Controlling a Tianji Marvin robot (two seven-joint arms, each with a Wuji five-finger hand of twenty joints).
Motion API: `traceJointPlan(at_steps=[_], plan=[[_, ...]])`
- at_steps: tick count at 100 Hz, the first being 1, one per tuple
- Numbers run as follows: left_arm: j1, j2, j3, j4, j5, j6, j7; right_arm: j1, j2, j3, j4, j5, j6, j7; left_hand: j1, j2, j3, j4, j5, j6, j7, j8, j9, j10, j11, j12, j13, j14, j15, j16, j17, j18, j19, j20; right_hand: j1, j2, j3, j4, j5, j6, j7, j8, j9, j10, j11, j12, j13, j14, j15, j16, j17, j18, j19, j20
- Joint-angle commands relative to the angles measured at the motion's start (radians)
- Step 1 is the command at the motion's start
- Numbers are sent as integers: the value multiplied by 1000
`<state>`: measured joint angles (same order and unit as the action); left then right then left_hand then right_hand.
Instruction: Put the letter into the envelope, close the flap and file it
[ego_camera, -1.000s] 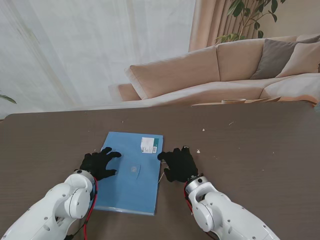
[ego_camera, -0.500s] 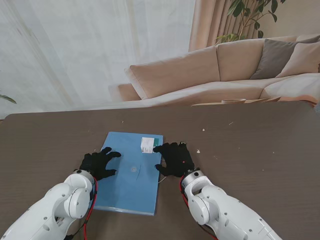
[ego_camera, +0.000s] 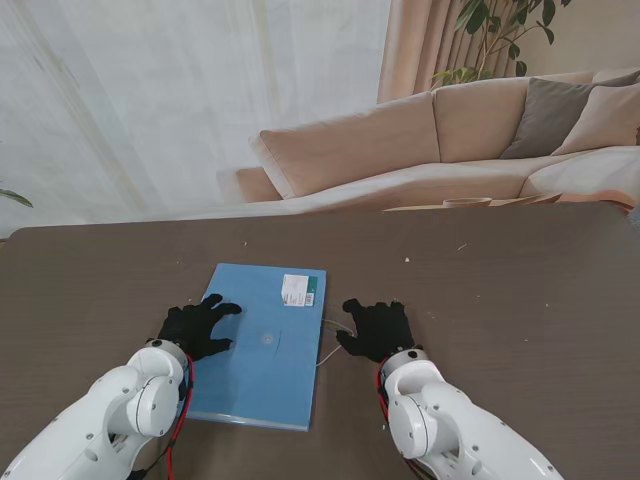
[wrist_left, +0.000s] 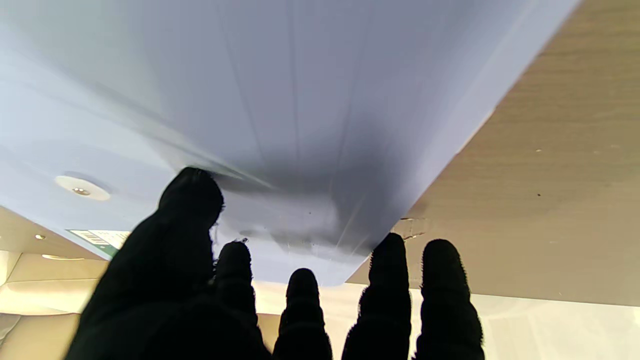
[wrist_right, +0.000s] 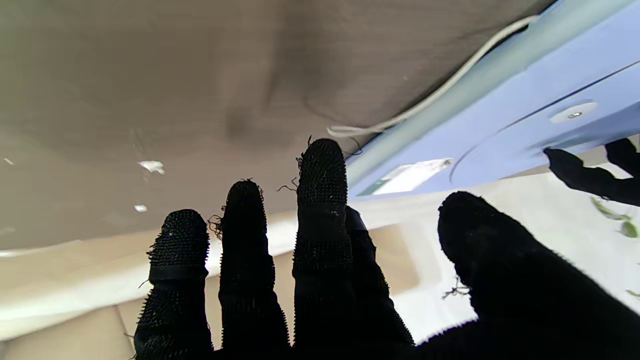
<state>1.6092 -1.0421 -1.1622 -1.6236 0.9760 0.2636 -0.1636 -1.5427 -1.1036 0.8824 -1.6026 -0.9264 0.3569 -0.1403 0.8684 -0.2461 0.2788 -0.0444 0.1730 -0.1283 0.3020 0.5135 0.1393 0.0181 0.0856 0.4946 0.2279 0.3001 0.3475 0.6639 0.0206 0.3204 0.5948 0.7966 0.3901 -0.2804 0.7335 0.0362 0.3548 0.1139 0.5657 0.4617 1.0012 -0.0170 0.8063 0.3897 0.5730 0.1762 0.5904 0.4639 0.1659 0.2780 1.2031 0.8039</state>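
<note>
A blue envelope (ego_camera: 265, 345) lies flat on the brown table (ego_camera: 500, 290), flap shut, with a round button (ego_camera: 268, 340) at its middle and a white label (ego_camera: 297, 290) at its far right corner. My left hand (ego_camera: 197, 326) rests with spread fingers on the envelope's left edge (wrist_left: 310, 150). My right hand (ego_camera: 376, 328) is part open just right of the envelope, with the string at its fingers. A thin white string (ego_camera: 333, 340) trails from the envelope's right edge (wrist_right: 435, 95). The letter is not visible.
Small white crumbs (ego_camera: 397, 301) dot the table right of the envelope. A beige sofa (ego_camera: 440, 140) stands beyond the table's far edge. Bare table stretches to the right and far side.
My right hand went left onto the envelope's right edge near the label, then pulled back right over the table. More of the string now shows. My left hand stayed put.
</note>
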Motion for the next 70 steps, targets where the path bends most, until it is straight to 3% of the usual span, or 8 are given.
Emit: traceJointPlan(at_steps=[1, 12, 22, 44, 56, 61, 70], plan=[[10, -5, 1, 1, -2, -5, -20, -22, 0, 2, -5, 28, 7, 32, 41, -16, -6, 8, -36, -5, -12, 10, -24, -22, -24, 14, -18, -40, -11, 13, -8, -3, -11, 8, -33, 26, -18, 28, 29, 40, -6, -41, 59, 9, -12, -18, 46, 13, -33, -40, 4, 22, 18, -9], [10, -5, 1, 2, -5, -7, -18, -31, -6, 9, -2, 91, 5, 37, 42, -15, -8, 8, -36, -6, -11, 9, -24, -22, -24, 14, -19, -41, -12, 13, -8, -4, -13, 8, -36, 40, -9, 32, 42, 87, 5, -106, 124, 68, -105, -65, 106, 9, -122, -119, 18, 34, 4, -36], [9, -5, 1, 2, -7, -7, -18, -25, -15, 8, 17, 162, -31, 32, 43, -14, -10, 8, -37, -7, -11, 8, -24, -23, -25, 14, -19, -43, -13, 13, -8, -5, -15, 8, -34, 69, -7, 25, 9, 106, 14, -173, 111, 110, -237, -113, 91, 10, -182, -178, 3, 36, -7, -63], [7, -5, 2, 3, -7, -7, -17, 3, -27, -13, 57, 243, -95, 26, 46, -13, -12, 9, -36, -10, -12, 6, -24, -22, -25, 13, -19, -43, -15, 13, -7, -3, -17, 9, -40, 146, -71, 6, -109, 97, -1, -262, 28, 100, -450, -182, 1, 6, -229, -203, -52, 24, -40, -88], [7, -5, 1, 3, -6, -6, -16, 7, -33, -17, 68, 261, -112, 13, 47, -13, -13, 9, -37, -12, -13, 5, -24, -22, -25, 12, -19, -43, -16, 13, -7, -3, -19, 10, -51, 164, -114, 18, -195, 78, -38, -322, 20, 102, -628, -257, -51, 10, -236, -205, -79, 16, -59, -91], [7, -5, 0, 3, -6, -6, -16, 7, -34, -17, 71, 269, -126, 8, 48, -13, -14, 10, -37, -12, -14, 4, -24, -22, -25, 12, -19, -43, -16, 13, -7, -3, -19, 11, -48, 169, -130, 22, -229, 30, -49, -343, 27, 95, -719, -299, -70, 13, -239, -207, -88, 14, -66, -91], [7, -5, 0, 4, -6, -7, -15, 5, -36, -16, 73, 282, -149, 3, 48, -13, -15, 10, -38, -12, -16, 4, -24, -22, -25, 12, -19, -44, -16, 13, -8, -3, -21, 11, -35, 186, -165, 29, -263, -54, -141, -388, -70, 70, -755, -307, -125, 19, -249, -211, -115, 6, -91, -92]])
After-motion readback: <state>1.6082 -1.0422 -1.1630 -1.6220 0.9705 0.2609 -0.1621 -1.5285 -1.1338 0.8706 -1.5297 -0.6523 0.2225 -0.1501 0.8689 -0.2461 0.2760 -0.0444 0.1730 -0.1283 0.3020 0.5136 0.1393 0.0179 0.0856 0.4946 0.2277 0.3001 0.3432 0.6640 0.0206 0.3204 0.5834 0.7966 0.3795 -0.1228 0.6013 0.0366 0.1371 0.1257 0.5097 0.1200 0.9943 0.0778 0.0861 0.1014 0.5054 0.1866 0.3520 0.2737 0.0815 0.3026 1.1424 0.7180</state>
